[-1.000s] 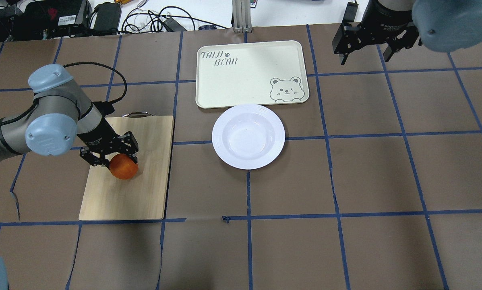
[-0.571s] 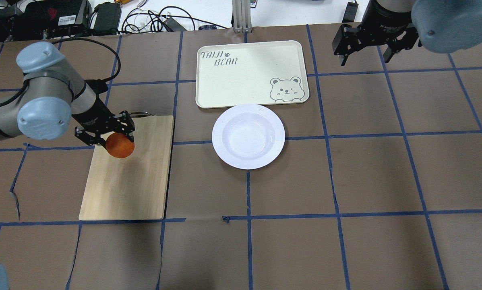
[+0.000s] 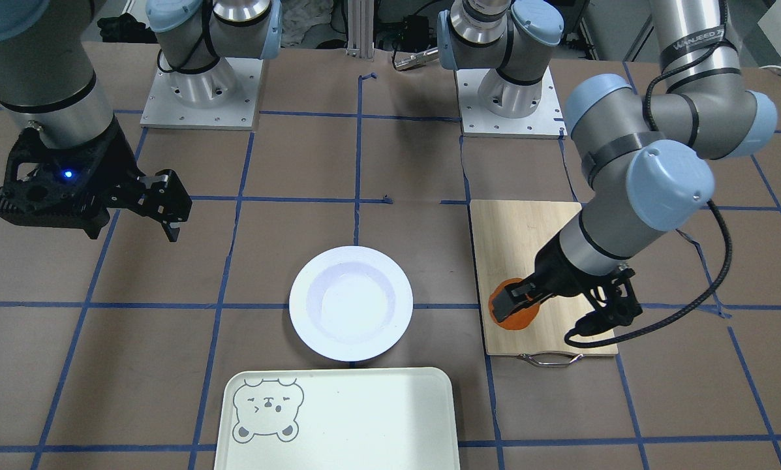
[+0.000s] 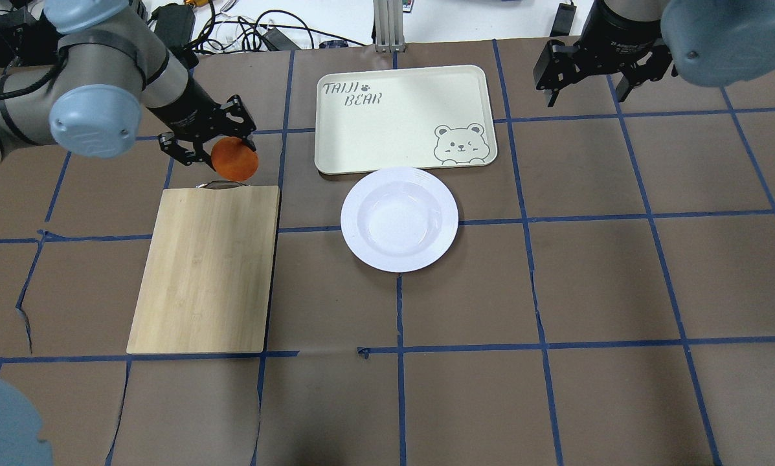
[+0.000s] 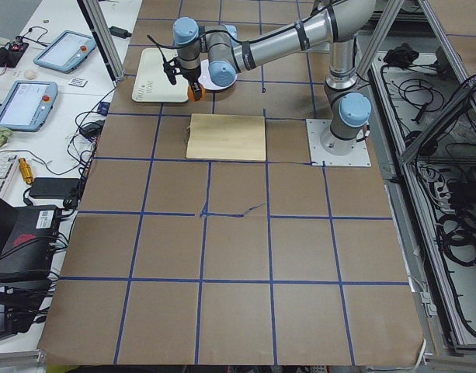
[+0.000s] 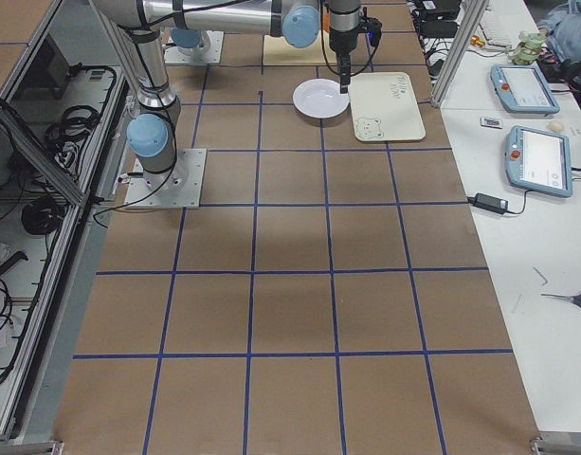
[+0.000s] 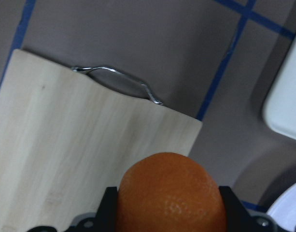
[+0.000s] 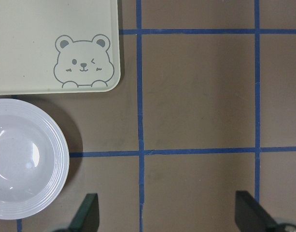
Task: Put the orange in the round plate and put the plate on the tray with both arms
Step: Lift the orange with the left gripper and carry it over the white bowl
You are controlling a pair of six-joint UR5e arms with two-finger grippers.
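- The orange [image 4: 234, 159] was held above the table, clamped in the left gripper [image 4: 222, 150] near the handle end of the cutting board [image 4: 206, 272], not yet over the plate [image 4: 351, 220].
- The plate sat empty beside the tray [image 4: 393, 129], not on it.
- The right gripper [image 4: 586, 96] hung wide open, holding nothing.

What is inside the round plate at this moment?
Nothing: the round plate shows a bare white centre. The orange is apart from it, gripped in the left end effector. The table under the plate is covered.
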